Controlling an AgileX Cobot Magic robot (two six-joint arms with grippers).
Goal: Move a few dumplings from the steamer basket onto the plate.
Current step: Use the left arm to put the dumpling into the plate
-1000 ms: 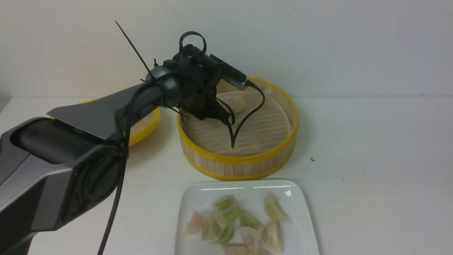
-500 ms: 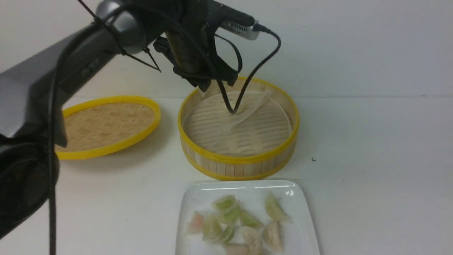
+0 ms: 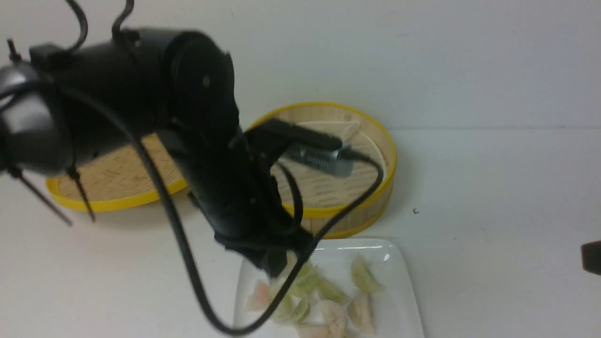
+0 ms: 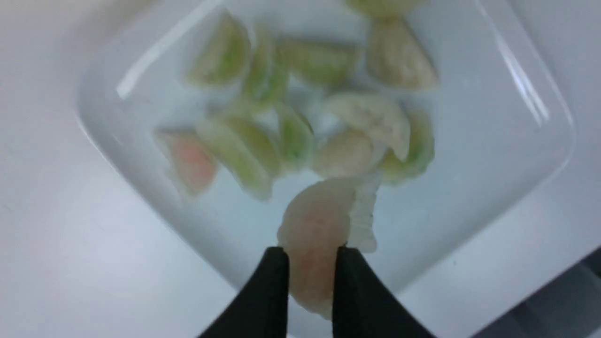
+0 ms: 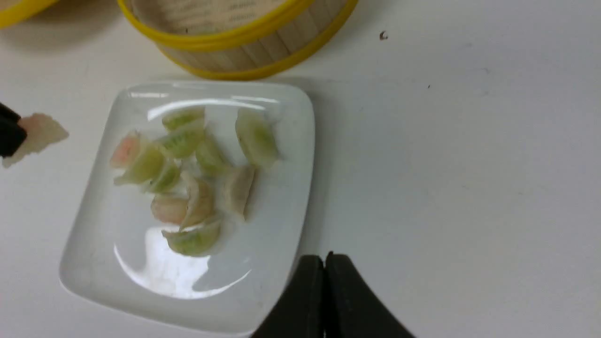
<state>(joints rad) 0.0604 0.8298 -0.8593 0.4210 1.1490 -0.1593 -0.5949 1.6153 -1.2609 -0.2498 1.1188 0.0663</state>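
Left gripper (image 4: 310,256) is clamped narrow on a pale pink dumpling (image 4: 319,225). Both black fingertips pinch its lower end, and the rest sticks out past the tips with the pleated edge to one side. In the front view that gripper sits over the far-left corner of the plate (image 3: 399,263), w/ the arm and its cable blocking that corner. The held one looks up in the air rather than on the pile, but I can't tell how high.

The plate is glossy white, rounded corners, sitting on the white table (image 3: 493,211) just in front of the steamer basket (image 3: 392,159). It's got a loose cluster of dumplings (image 5: 199,199) on it: mostly green ones, a couple pink, a couple cream, some overlapping. They bunch toward the plate's left half; the right side has a green one and a cream one.

What shows of the basket floor is the thin white liner (image 3: 347,126), folded up a bit at the back. The left arm hides the left part of the inside. The flat woven lid (image 3: 117,188) lies to the left of the basket, partly behind the arm.

Right gripper (image 5: 325,263) has fingers pressed together w/ nothing between them. It hangs off the plate's right side, just a dark sliver at the edge of the front view.
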